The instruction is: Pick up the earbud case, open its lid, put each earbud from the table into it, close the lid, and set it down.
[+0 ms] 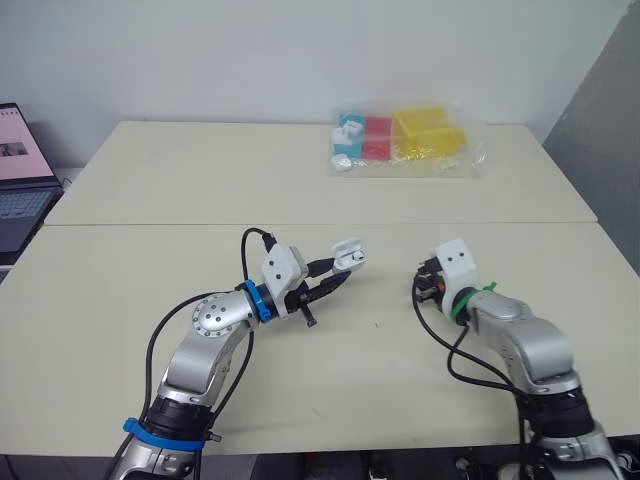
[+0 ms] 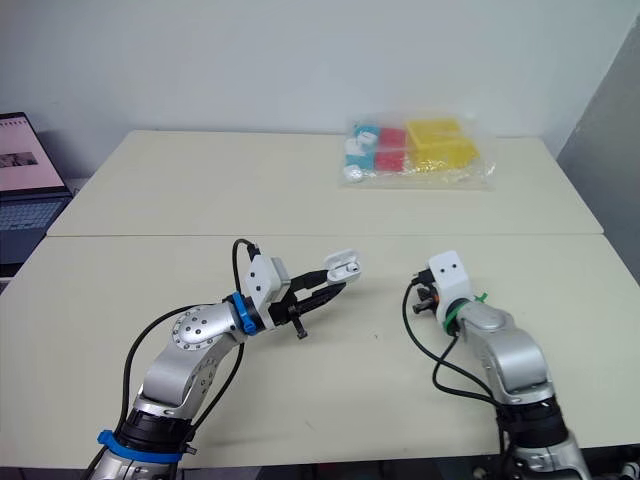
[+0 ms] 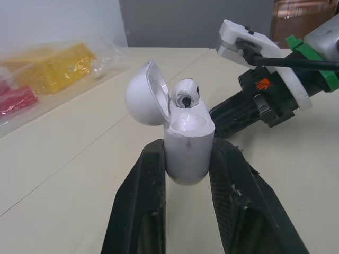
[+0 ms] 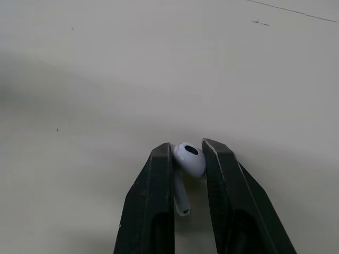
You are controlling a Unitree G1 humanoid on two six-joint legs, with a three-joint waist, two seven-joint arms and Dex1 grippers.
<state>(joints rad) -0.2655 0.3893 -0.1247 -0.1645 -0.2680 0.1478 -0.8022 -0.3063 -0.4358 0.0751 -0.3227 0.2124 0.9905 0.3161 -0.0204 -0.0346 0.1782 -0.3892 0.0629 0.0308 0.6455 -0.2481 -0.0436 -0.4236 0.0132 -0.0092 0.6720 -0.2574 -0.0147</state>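
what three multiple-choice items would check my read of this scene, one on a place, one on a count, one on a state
1. Where is the loose earbud?
A) between the right gripper's fingers
B) on the floor
C) inside a cup

2. How many earbuds sit in the earbud case?
A) none
B) one
C) two

3. What state is the lid in?
A) shut
B) taken off
C) open, tilted back on its hinge

Answers:
1 A, the right wrist view shows it pinched there.
2 B, a single seated earbud stands in the case that the left gripper holds.
3 C, the lid leans back, still attached.

Beige table (image 1: 300,180), clear bag of coloured blocks (image 1: 405,140) far side
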